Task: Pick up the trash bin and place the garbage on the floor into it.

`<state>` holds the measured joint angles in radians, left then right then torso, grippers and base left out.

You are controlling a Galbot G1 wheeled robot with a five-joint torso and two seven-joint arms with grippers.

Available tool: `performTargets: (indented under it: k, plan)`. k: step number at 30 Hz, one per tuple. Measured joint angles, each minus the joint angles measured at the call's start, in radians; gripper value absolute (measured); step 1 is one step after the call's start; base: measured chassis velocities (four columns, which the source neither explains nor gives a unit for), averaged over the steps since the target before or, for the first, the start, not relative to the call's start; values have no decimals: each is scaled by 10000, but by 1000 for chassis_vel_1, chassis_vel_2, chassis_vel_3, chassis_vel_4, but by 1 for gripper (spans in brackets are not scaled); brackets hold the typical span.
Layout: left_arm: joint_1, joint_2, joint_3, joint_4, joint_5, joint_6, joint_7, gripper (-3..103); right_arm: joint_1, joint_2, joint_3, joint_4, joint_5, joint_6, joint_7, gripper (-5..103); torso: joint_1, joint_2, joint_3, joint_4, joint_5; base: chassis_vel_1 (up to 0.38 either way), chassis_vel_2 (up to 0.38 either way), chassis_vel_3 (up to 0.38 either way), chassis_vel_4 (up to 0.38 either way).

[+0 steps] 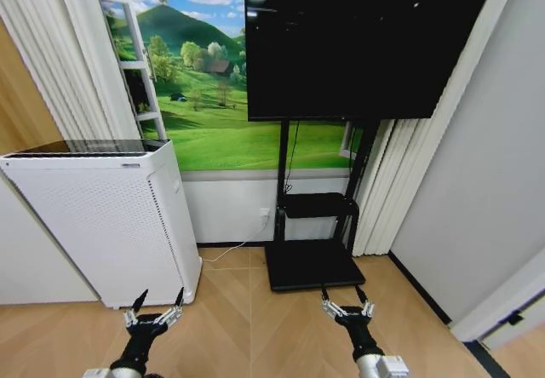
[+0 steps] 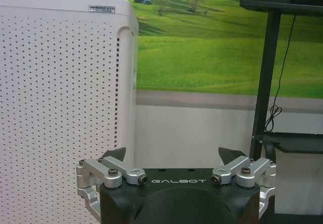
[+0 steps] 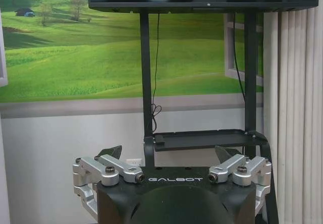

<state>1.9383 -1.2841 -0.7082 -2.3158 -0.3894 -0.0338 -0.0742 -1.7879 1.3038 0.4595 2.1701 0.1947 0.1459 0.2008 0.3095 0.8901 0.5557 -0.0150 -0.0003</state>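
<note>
Beside the white perforated appliance [image 1: 111,216], well above the floor [image 1: 247,327] of tan chevron parquet, both arms hang idle with nothing held. Nearest the appliance's front corner is the left gripper [image 1: 156,301], its fingers spread wide and empty; the left wrist view has the appliance's dotted side panel close ahead. Farther from the appliance, the right gripper [image 1: 344,297] is likewise spread and empty, just short of the black base plate of the TV stand [image 1: 311,263], whose small shelf [image 3: 204,139] is flat and dark
</note>
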Motion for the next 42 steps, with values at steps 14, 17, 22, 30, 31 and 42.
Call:
performTargets:
  k: [14,17,22,30,31,42]
  plan:
    - [0,-1,1,-1,1,0,0,100,0,-1,1,0,0,0,0,100,-1,-4,-2,0,3,5,6,-5,-7]
    - [0,-1,1,-1,0,0,0,100,0,0,1,0,0,0,0,100,-3,-4,-3,0,3,0,0,0,0]
    - [0,-1,1,-1,1,0,0,100,0,-1,1,0,0,0,0,100,-3,-5,-3,0,3,0,0,0,0]
    - [0,0,1,-1,0,0,0,100,0,0,0,0,0,0,0,100,-1,-9,-2,0,3,5,-7,-4,3]
    - [0,0,1,-1,0,0,0,100,0,0,0,0,0,0,0,100,-1,-9,-2,0,3,44,-53,-31,24]
    - [0,-1,1,-1,0,0,0,100,0,0,1,0,0,0,0,100,-7,-8,-6,1,3,102,-103,-107,110]
